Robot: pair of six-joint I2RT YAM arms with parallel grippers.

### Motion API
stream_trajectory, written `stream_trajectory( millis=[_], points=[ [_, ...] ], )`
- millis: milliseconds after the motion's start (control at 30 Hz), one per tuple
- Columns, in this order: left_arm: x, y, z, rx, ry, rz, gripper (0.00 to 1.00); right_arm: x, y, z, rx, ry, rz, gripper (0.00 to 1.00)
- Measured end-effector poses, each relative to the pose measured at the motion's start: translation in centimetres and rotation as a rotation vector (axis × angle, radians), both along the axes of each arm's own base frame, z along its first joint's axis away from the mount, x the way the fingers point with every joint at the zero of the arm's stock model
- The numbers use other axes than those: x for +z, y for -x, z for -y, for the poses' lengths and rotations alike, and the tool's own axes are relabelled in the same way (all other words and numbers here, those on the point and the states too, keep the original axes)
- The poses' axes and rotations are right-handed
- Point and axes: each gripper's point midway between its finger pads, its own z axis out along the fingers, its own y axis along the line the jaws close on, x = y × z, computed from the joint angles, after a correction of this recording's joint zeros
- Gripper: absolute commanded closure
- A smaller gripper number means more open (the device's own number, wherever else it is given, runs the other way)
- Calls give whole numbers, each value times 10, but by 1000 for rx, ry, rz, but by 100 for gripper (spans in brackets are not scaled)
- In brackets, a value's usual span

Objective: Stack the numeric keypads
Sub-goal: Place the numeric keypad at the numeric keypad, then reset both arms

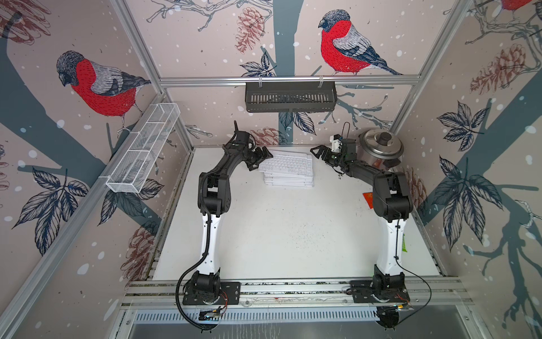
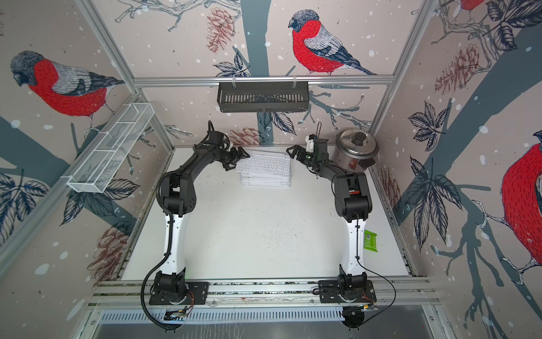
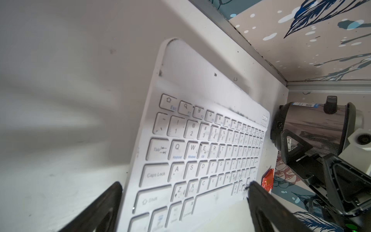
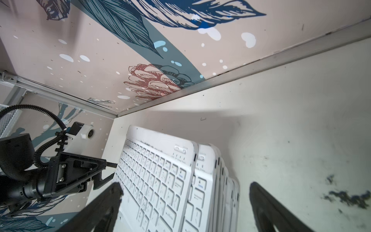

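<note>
**Keypads piled at the back, both pincers released**

The stack of keypads sits on the white tabletop near the rear wall, midway between the two arms. The top keypad lies skewed on the pile. In the right wrist view the lower ones are fanned out sideways rather than flush.

Each is a thin, rigid white slab with low keys, so it is probably light and stiff. The smooth plastic faces will likely slide over one another at a nudge. A sensible hold is across a short edge or the plain strip above the key rows, not on the keycaps. Squaring the pile calls for pushing on the edges from both ends.

The left pincer is spread wide at the left short end of the top keypad and grasps nothing. Its fingers straddle the slab, though contact may or may not exist; the wrist view is too oblique to settle it. The right pincer hangs released too, just beside the pile's right end and apart from it.

The number of keypads in the pile cannot be counted from the layered edges. A steel cooker pot stands in the rear right corner. The right arm partly covers a red wrapper and a green packet.
</note>
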Motion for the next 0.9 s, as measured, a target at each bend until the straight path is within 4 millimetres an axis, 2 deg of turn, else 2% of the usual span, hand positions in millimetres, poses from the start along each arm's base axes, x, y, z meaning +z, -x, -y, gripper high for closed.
stream_trajectory(
  millis=[300, 400, 500, 567, 700, 767, 900],
  points=[
    [16, 10, 17, -26, -9, 25, 4, 7, 20, 22, -40, 69, 0, 1],
    [13, 13, 19, -28, -16, 13, 4, 13, 27, 29, -57, 79, -1, 0],
    [6, 19, 10, -9, -40, -22, 3, 18, 33, 40, -86, 92, -9, 0],
    [1, 22, -5, 20, -71, -49, 3, 24, 37, 48, -113, 120, -9, 0],
    [9, 29, -58, 103, -191, -19, 4, 35, 55, 79, -249, 240, -17, 0],
    [23, 40, -84, 147, -290, 38, 4, 33, 72, 104, -362, 322, -36, 0],
    [81, 73, -134, 293, -509, 254, 3, 13, 113, 162, -585, 533, -79, 0]
  ],
)
